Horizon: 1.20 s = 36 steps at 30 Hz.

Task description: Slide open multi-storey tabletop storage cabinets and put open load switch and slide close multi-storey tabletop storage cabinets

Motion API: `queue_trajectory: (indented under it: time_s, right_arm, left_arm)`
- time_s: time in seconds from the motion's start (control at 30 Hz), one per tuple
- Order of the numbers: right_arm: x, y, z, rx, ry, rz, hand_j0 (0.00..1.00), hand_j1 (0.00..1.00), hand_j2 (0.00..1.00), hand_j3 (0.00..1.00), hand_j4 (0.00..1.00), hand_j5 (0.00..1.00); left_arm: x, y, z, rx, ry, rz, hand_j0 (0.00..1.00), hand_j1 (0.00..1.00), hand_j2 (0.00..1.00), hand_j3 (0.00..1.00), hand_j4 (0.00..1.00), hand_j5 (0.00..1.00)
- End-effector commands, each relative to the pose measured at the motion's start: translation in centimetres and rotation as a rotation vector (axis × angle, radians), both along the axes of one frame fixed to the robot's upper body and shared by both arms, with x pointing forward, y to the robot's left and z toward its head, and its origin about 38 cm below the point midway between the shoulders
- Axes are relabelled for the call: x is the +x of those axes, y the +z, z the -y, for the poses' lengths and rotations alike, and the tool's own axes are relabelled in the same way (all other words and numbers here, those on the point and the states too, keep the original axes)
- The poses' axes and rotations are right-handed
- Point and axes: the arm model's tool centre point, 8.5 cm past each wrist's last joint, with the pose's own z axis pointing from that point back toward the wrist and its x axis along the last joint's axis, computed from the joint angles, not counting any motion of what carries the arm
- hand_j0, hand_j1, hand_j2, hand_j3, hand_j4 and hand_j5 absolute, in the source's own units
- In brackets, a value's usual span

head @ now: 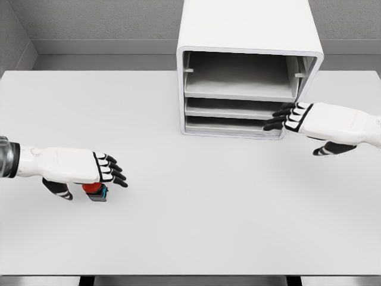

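A white storage cabinet (250, 36) is seen at the far-centre of the white table (196, 232); all places below are given rel. to it. Its front is open, w/ three shelves stacked inside: a deep top bay, then two thinner trays (229, 108) below. The trays aren't pulled out at all.

The right hand (297, 117) is held at the cabinet's lower-right front corner, arm coming in from the right. Its dark fingertips (275, 119) are laid against the front edge of the lower trays, approx. at the middle-to-bottom level; fingers are extended and close together, not wrapped round anything. Thumb (328, 149) is seen hanging apart, below the palm. Actual contact w/ the tray edge looks likely but can't be confirmed.

The left hand (89, 167) is found well apart from the cabinet, to its front-left, low over the table. Fingers are stretched fwd and slightly spread, thumb dropped beneath. The load switch (95, 190), a small red item w/ a blue/teal and dark base, is seen just under the palm, beside the thumb, resting on the table. It is partly covered by the hand; no closed grip on it is seen.
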Motion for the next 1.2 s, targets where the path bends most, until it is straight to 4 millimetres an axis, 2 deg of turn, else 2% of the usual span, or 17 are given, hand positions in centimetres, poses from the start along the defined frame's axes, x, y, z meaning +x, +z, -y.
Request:
queue_trajectory:
  time_s: [0.0, 0.23, 0.4, 0.53, 0.57, 0.67, 0.77, 0.9, 1.03, 1.1, 1.17]
  right_arm:
    - [-0.2, -0.8, -0.9, 0.029, 0.024, -0.037, 1.00, 1.00, 1.00, 1.00, 1.00, 1.00]
    - [1.0, 0.4, -4.3, 0.065, 0.111, -0.011, 1.00, 1.00, 1.00, 1.00, 1.00, 1.00]
    - [1.3, 0.5, -6.4, 0.074, 0.165, -0.011, 1.00, 1.00, 1.00, 1.00, 1.00, 1.00]
    - [2.5, 0.7, -7.2, 0.081, 0.171, -0.009, 1.00, 1.00, 1.00, 1.00, 1.00, 1.00]
    - [3.0, 0.7, -7.3, 0.086, 0.166, -0.012, 1.00, 1.00, 1.00, 1.00, 1.00, 1.00]
    - [3.6, 0.3, -8.5, 0.083, 0.185, -0.027, 1.00, 1.00, 1.00, 1.00, 1.00, 1.00]
    - [4.2, 0.2, -8.6, 0.090, 0.176, -0.033, 1.00, 1.00, 1.00, 1.00, 1.00, 1.00]
    - [6.4, 0.2, -7.5, 0.101, 0.111, -0.043, 1.00, 1.00, 1.00, 1.00, 1.00, 1.00]
    - [7.0, 0.2, -6.9, 0.103, 0.087, -0.048, 1.00, 1.00, 1.00, 1.00, 1.00, 1.00]
    - [7.1, 0.2, -7.4, 0.106, 0.098, -0.048, 1.00, 1.00, 1.00, 1.00, 1.00, 1.00]
    - [7.3, -0.1, -7.4, 0.100, 0.087, -0.058, 1.00, 1.00, 1.00, 1.00, 1.00, 1.00]
  left_arm:
    - [0.0, 0.0, 0.0, -0.001, 0.003, -0.005, 1.00, 1.00, 1.00, 1.00, 1.00, 1.00]
    - [-0.1, -0.2, 0.0, 0.000, 0.002, -0.008, 0.98, 0.98, 0.98, 0.98, 0.98, 0.98]
    - [-0.1, -0.5, 0.1, 0.007, -0.003, -0.005, 0.90, 0.90, 0.90, 0.90, 0.90, 0.90]
    - [0.1, -0.6, 0.0, 0.024, -0.002, 0.008, 0.87, 0.87, 0.87, 0.87, 0.87, 0.87]
    - [0.3, -1.0, 0.8, 0.029, -0.021, 0.021, 0.87, 0.87, 0.87, 0.87, 0.87, 0.87]
    - [0.8, -1.3, 0.7, 0.041, -0.014, 0.030, 0.87, 0.87, 0.87, 0.87, 0.87, 0.87]
    - [0.7, -1.3, 0.4, 0.050, -0.010, 0.030, 0.87, 0.87, 0.87, 0.87, 0.87, 0.87]
    - [0.7, -1.2, 0.0, 0.059, -0.003, 0.031, 0.87, 0.87, 0.87, 0.87, 0.87, 0.87]
    - [0.5, -1.0, -0.6, 0.074, 0.006, 0.033, 0.87, 0.87, 0.87, 0.87, 0.87, 0.87]
    - [0.5, -1.0, -0.6, 0.073, 0.005, 0.033, 0.87, 0.87, 0.87, 0.87, 0.87, 0.87]
    - [0.5, -1.0, -0.6, 0.074, 0.004, 0.033, 0.78, 0.78, 0.78, 0.78, 0.78, 0.78]
